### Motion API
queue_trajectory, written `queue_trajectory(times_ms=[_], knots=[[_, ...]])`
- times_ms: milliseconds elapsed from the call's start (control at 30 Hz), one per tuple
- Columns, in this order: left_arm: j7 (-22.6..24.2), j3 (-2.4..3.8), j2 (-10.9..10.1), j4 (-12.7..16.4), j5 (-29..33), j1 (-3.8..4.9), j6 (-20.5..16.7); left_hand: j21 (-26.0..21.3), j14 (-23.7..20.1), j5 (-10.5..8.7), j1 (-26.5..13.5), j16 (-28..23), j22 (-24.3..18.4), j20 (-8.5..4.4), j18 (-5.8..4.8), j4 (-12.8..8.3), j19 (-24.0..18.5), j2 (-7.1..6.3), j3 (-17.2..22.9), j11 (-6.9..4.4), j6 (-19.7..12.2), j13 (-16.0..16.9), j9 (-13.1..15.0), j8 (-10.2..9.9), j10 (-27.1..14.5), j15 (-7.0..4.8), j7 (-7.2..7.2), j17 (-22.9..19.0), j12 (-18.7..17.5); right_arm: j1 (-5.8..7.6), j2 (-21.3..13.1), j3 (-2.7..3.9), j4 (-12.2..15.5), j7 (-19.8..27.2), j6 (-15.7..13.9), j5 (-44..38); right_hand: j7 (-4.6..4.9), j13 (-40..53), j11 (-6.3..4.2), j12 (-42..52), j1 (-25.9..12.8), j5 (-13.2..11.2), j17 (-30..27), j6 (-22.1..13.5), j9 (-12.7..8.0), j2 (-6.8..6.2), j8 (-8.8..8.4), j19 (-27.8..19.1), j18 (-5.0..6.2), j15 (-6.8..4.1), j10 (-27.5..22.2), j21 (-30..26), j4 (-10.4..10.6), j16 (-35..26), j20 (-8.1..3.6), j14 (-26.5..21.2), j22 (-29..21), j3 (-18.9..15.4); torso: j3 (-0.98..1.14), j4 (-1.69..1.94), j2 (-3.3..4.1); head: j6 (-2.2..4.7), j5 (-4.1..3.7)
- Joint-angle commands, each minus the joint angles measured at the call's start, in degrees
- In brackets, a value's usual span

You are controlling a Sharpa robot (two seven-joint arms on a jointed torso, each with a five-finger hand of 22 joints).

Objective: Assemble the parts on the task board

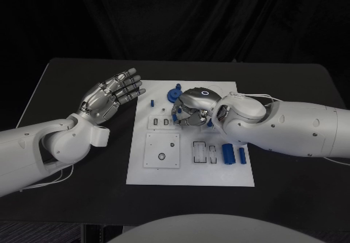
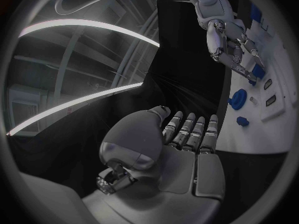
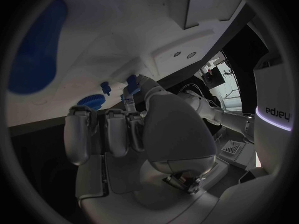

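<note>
Right hand (image 1: 191, 109) works over the task board (image 1: 191, 174) centre, grasp unclear; left hand (image 1: 109, 96), at 9 o'clock, is released; next, seat a blue peg (image 3: 132, 84) carefully

The right silver hand (image 1: 191, 109) is covering the top middle of the white flat task board (image 1: 191, 174); the black counter (image 1: 80, 81) beside it is flat.

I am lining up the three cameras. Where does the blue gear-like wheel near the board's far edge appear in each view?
Head view: blue wheel at the task board's far edge.
Left wrist view: the wheel beyond the left hand.
Right wrist view: the wheel past the right hand.
Shared landmark: the task board.
</note>
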Motion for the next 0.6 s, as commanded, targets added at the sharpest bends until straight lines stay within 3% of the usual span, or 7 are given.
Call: queue_trajectory(times_ms=[33, 300, 467, 600], knots=[[5.32, 0.04, 0.07, -0.01, -0.01, -0.13, 0.97, 0.21, -0.16, 0.18, -0.66, 0.20, -0.03, 0.09, -0.71, 0.07, 0.19, 0.02, 0.41, 0.35, -0.39, 0.03, 0.02, 0.14, -0.09, 0.26, -0.09, 0.07, 0.20, -0.24, 0.12, 0.05, -0.16, -1.87, 1.17, -1.06, -0.97, 7.46, -0.22, -0.24, -0.48, 0.18, 3.04, 0.35, 3.91, 0.01, -0.26, 1.00, 0.71, -0.33, 1.20, -0.30, -0.36, -0.35, -0.29, 3.64, 8.42, 0.08, 0.04, -0.06, -0.03, -0.14, 0.07], [5.22, 0.04, 0.14, -0.12, -0.01, -0.21, 1.09, 0.21, -0.16, 0.18, -0.66, 0.20, -0.03, 0.09, -0.71, 0.07, 0.19, 0.02, 0.41, 0.35, -0.39, 0.03, 0.02, 0.14, -0.09, 0.26, -0.09, 0.07, 0.20, -0.39, 0.32, 0.05, -0.37, -2.00, 1.24, -1.11, -0.31, 7.25, 0.32, -0.34, -1.05, -0.44, 2.84, -1.53, 4.20, -0.09, -1.41, 0.97, 0.73, 0.06, 1.05, -0.50, -0.57, -0.50, -0.04, 3.64, 8.33, 0.29, -0.01, 0.05, 0.00, -0.28, -0.07], [5.23, 0.04, 0.17, -0.16, -0.01, -0.26, 1.14, 0.24, -0.13, 0.19, -0.78, 0.28, -0.03, 0.09, -0.74, 0.03, 0.22, 0.01, 0.58, 0.41, -0.43, 0.04, 0.01, 0.12, -0.05, 0.30, -0.08, 0.08, 0.28, -0.43, 0.41, 0.05, -0.38, -2.00, 1.28, -1.12, 0.77, 7.11, 1.21, -0.37, -2.06, -3.23, 2.64, -4.76, 3.81, -0.40, -3.63, 0.98, 0.74, 0.81, 0.97, -0.68, -0.50, -0.61, 0.61, 3.64, 8.29, 0.31, 0.01, 0.03, 0.00, -0.39, -0.09], [5.23, 0.04, 0.18, -0.19, -0.01, -0.31, 1.15, 0.24, -0.13, 0.19, -0.78, 0.28, -0.03, 0.09, -0.74, 0.03, 0.22, 0.01, 0.58, 0.41, -0.43, 0.04, 0.01, 0.12, -0.05, 0.30, -0.08, 0.08, 0.28, -0.44, 0.49, 0.05, -0.39, -2.05, 1.60, -1.12, 1.13, 6.93, 1.19, -0.42, -2.65, -5.74, 2.56, -6.68, 3.24, -0.83, -5.07, 0.95, 0.80, 0.89, 0.86, -0.85, -0.44, -0.66, 0.83, 3.64, 8.23, 0.10, 0.03, 0.02, -0.01, -0.43, -0.11]])
